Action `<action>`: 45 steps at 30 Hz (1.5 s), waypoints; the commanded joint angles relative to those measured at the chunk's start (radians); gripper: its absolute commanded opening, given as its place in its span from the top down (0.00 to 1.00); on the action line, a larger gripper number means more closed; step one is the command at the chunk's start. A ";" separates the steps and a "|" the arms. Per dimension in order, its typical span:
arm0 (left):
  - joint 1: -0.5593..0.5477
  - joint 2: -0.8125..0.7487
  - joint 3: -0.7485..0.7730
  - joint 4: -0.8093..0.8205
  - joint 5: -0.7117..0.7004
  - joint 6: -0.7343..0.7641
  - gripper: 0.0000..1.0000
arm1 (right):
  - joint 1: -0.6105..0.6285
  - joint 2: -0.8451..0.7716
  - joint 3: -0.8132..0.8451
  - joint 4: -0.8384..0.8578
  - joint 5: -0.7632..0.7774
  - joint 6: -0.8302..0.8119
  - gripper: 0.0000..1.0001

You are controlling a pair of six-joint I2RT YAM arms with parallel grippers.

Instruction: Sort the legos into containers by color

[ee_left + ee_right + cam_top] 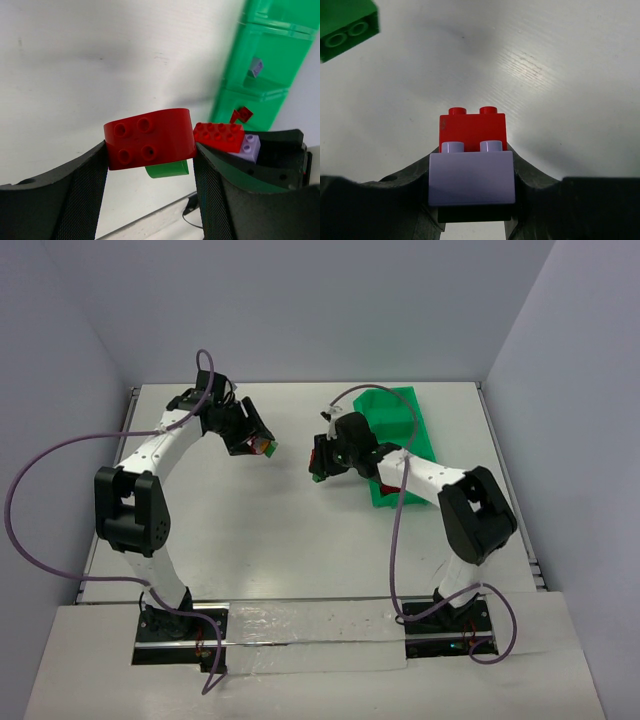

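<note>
Green tray (265, 47): purple brick (256, 66) one compartment, red brick (242, 114) adjacent compartment.

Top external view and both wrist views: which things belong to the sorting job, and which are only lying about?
Belong to the job:
- rounded red brick with green piece under it, in the left gripper
- pale purple brick and small red brick, in the right gripper
- green tray, second purple brick inside

Not part of it:
- purple cables
- table
</note>
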 commanded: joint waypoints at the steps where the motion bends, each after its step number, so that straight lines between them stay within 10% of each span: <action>1: -0.012 -0.037 0.003 -0.016 -0.077 0.005 1.00 | 0.028 0.073 0.103 -0.170 0.045 0.014 0.67; 14: -0.059 -0.002 0.051 -0.014 -0.086 -0.001 1.00 | 0.069 0.064 0.164 -0.230 0.178 -0.044 0.31; 45: -0.080 0.082 0.121 0.021 -0.038 0.160 1.00 | 0.072 -0.240 -0.034 0.175 0.300 -0.098 0.31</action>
